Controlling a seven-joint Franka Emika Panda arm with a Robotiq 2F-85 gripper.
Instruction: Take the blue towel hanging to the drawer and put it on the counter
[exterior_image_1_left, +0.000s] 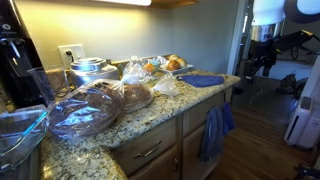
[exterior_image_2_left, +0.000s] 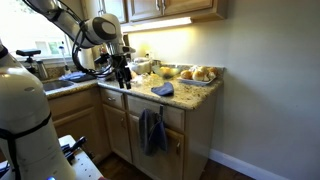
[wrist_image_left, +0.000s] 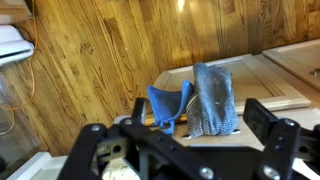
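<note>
One blue towel (exterior_image_1_left: 214, 132), one brighter blue mat (exterior_image_1_left: 203, 80), one wall outlet (exterior_image_1_left: 71, 53), one granite counter (exterior_image_1_left: 140, 121), one robot gripper (exterior_image_2_left: 122, 78).

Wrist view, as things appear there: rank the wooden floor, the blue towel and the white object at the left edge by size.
1. wooden floor, fills most of the frame
2. blue towel
3. white object, smallest as seen, but the frame edge cuts it off, so its full size is unsure

The blue towel (wrist_image_left: 215, 100), centre frame, is soft matt cloth; the drawer (exterior_image_2_left: 170, 114) smooth varnished wood; the counter (exterior_image_1_left: 145, 118) polished speckled stone.
</note>
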